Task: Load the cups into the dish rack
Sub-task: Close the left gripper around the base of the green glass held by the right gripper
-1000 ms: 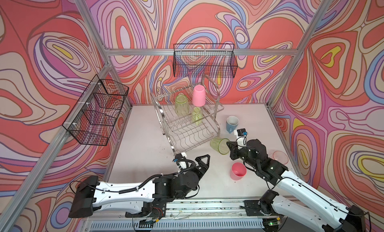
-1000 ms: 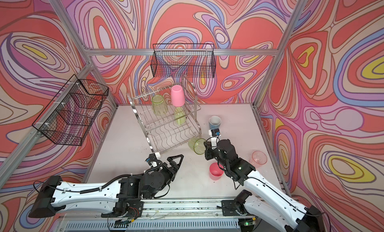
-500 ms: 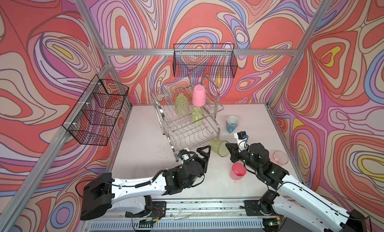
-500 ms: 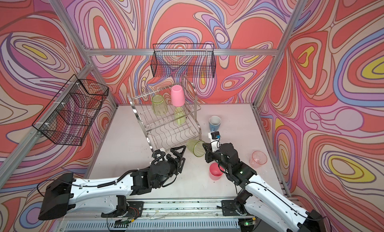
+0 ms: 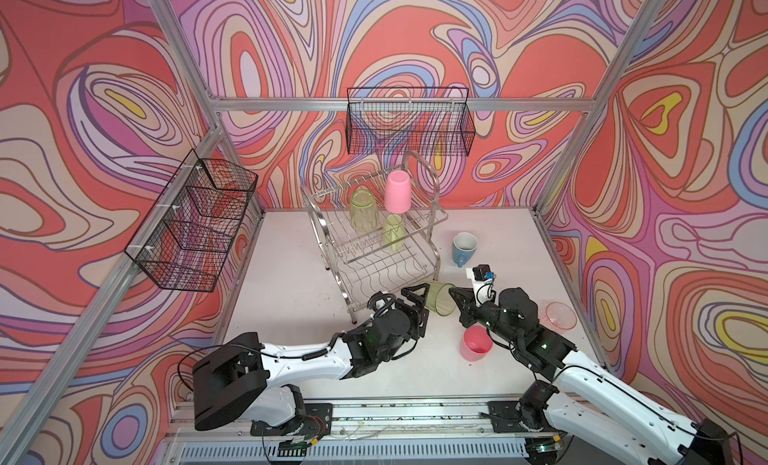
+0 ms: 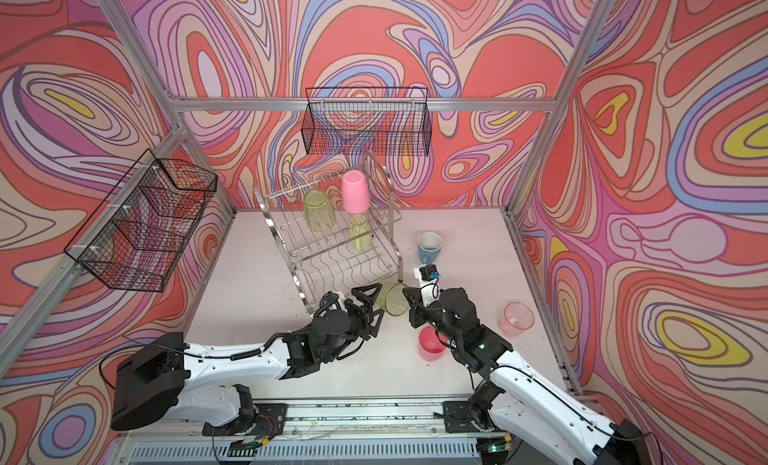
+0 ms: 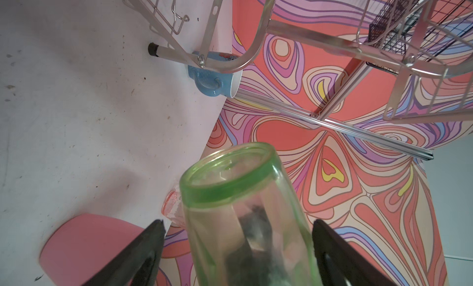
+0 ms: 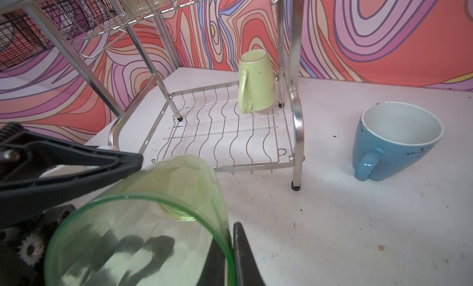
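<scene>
It's a lab cell (aluminium frame (image 5: 270,104), printed walls (image 5: 415,34)).

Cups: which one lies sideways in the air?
The clear green cup pinched by the right gripper; the rest stand on rack or table.

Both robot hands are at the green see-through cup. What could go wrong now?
1. The right gripper pinches the clear green cup only by its thin rim, sideways above the table; it might slip and fall.
2. The left gripper is open around the cup's base, not gripping. If the right one lets go first, the cup could drop near the pink tumbler.
</scene>
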Controlling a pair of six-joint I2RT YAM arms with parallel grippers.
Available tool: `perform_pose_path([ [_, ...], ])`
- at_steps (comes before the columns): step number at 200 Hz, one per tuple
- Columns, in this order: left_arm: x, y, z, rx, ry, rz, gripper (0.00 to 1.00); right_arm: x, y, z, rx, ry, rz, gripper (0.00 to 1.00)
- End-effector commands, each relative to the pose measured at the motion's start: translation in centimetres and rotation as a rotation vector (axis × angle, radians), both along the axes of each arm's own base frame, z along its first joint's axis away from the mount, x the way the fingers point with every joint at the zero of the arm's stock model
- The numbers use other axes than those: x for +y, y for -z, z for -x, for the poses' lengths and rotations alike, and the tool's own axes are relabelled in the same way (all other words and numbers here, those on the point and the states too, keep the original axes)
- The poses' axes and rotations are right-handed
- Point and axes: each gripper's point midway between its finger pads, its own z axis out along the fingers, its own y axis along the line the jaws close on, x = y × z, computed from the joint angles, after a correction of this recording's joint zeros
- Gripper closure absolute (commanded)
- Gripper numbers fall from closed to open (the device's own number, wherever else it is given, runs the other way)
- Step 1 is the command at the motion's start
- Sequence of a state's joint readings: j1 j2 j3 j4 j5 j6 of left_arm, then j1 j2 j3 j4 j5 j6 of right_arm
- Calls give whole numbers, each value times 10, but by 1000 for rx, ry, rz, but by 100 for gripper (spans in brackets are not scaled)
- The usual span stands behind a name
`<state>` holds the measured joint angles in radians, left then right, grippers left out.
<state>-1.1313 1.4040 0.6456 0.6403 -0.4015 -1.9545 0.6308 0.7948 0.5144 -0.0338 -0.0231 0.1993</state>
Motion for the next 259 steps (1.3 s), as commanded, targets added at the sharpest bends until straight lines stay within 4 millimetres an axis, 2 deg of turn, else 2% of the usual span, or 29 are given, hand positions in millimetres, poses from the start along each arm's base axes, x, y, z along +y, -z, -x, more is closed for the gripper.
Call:
perform_pose_path([
  [1,-12,-24,-6,-20,11,126,7,7,-11,2,-51,-36,-34,100],
  [50,-16,-30,-12,-34,6,166,7,10,-12,1,-66,-49,-40,100],
  [93,-17,-31,-14,-37,6,188,11,14,-11,-1,-68,-60,-39,100],
  [190,-18,-37,-20,-79,-8,232,26,15,-13,1,-72,-74,-42,100],
  [203,-20,-38,-20,-92,-3,237,25,15,-13,2,-72,-80,-44,100],
  [227,-21,-41,-19,-111,10,239,15,17,-16,5,-78,-97,-54,100],
  [259,-17,-48,-21,-132,31,240,10,19,-19,9,-83,-122,-65,100],
])
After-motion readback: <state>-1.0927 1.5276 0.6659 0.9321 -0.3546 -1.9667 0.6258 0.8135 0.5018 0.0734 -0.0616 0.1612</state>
